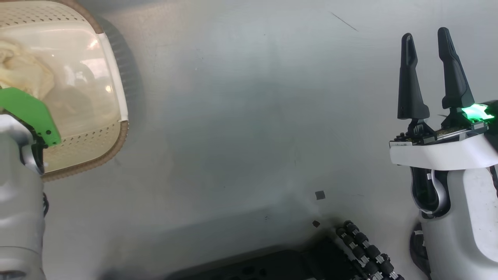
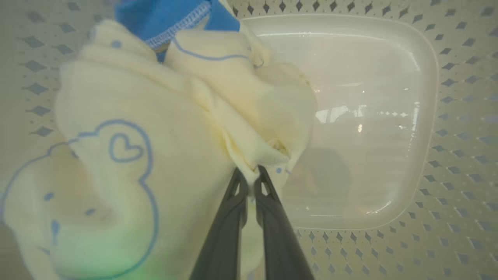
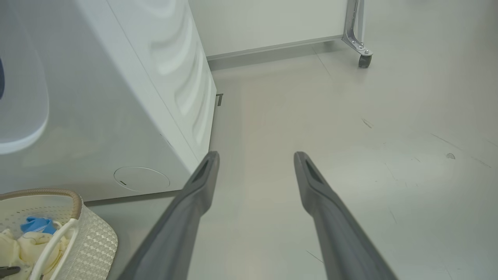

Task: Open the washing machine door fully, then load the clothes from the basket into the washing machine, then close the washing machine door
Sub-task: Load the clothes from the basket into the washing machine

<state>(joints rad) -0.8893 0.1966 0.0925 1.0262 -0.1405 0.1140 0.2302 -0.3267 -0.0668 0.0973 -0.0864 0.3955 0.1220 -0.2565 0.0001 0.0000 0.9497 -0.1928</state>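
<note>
Left arm (image 1: 19, 175) reaches into the basket (image 1: 116, 144) at upper left, right over the pale clothes (image 1: 23, 72). Right gripper (image 1: 425, 35) hangs well apart above the grey floor (image 1: 253, 116), fingers spread wide.

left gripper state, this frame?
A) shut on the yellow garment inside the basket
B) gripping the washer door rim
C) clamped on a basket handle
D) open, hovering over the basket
A: in the left wrist view the left gripper has its jaws pinched together on a fold of the clothes, with the perforated wall of the basket around them.
</note>
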